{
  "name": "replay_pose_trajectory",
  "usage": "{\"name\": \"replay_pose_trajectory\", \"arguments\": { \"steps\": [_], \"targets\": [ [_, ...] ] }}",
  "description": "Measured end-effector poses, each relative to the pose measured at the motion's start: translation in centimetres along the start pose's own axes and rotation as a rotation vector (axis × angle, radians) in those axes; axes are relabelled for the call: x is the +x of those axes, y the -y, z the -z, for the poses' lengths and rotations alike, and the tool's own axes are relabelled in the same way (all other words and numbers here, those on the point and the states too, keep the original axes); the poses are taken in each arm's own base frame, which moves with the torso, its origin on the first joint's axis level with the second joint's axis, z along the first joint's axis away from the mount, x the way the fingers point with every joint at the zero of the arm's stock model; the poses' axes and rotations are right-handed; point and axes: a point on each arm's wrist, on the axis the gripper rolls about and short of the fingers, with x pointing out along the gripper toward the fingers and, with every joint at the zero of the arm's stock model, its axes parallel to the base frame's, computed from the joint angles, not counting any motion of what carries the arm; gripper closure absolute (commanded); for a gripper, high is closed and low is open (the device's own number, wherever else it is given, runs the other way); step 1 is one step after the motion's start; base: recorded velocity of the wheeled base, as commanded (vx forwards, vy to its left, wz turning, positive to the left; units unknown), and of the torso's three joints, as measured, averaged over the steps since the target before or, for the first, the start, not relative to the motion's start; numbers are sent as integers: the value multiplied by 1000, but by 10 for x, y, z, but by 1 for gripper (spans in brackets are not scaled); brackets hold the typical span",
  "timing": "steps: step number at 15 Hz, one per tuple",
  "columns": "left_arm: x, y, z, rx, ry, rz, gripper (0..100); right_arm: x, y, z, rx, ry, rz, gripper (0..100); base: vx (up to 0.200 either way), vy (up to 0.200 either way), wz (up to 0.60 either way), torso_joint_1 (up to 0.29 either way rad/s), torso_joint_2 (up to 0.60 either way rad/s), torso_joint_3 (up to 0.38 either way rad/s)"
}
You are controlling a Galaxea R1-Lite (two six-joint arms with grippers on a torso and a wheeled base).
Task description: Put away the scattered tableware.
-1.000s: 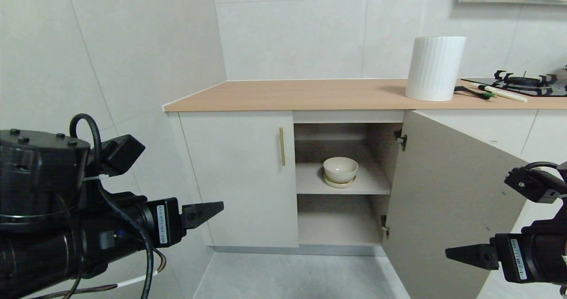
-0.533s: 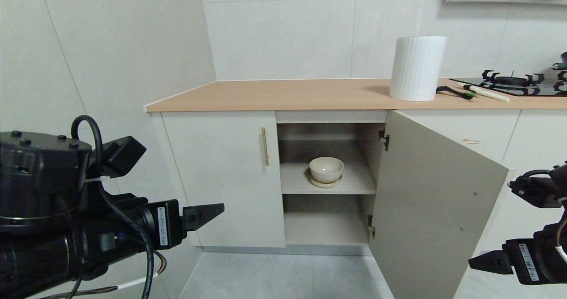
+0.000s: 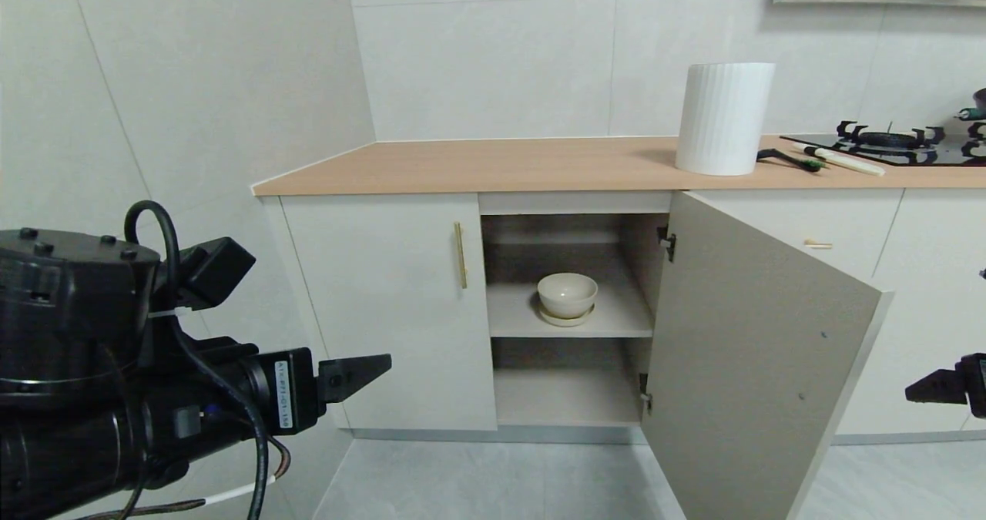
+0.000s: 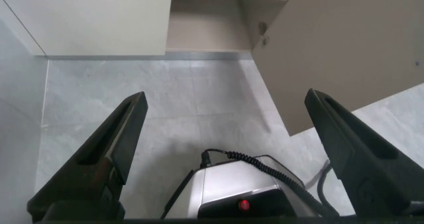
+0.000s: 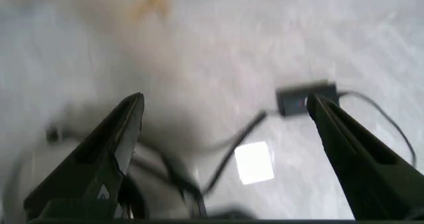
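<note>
A cream bowl point(image 3: 568, 294) sits on a small plate point(image 3: 565, 320) on the upper shelf of the open cabinet point(image 3: 608, 320). My left gripper point(image 3: 376, 366) hangs low at the left, well short of the cabinet. In the left wrist view the left gripper point(image 4: 225, 99) is open and empty above the floor. My right gripper point(image 3: 922, 389) is at the far right edge, beyond the open door. The right wrist view shows the right gripper point(image 5: 225, 101) open, with nothing between its fingers.
The cabinet's right door point(image 3: 759, 350) swings far out between the shelves and my right arm; the left door point(image 3: 393, 312) is closed. On the wooden counter point(image 3: 501, 164) stand a white ribbed container point(image 3: 724, 118), utensils point(image 3: 840, 160) and a gas hob point(image 3: 893, 139). Grey floor lies below.
The head camera swung, so the whole picture shifted left. My right gripper has drawn away to the right, nearly out of the head view. The left arm stays still.
</note>
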Motion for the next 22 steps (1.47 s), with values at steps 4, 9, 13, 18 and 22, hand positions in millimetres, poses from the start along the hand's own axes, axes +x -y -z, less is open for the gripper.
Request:
{"name": "replay_pose_trajectory", "arguments": {
  "steps": [4,9,13,18,22],
  "targets": [
    [0,0,0,-1,0,0,0,23,8,-15,76,58,23,0,0,0,0,0,0,0],
    [-1,0,-1,-2,10,4,0,51,5,-24,180,89,17,0,0,0,0,0,0,0],
    [0,1,-2,-5,11,5,0,74,-2,-28,244,89,-8,0,0,0,0,0,0,0],
    [-1,1,-2,-5,11,5,0,92,-22,-25,268,46,-48,0,0,0,0,0,0,0],
    [-1,1,-2,-3,14,7,0,92,-47,-17,204,24,-108,0,0,0,0,0,0,0]
  ]
}}
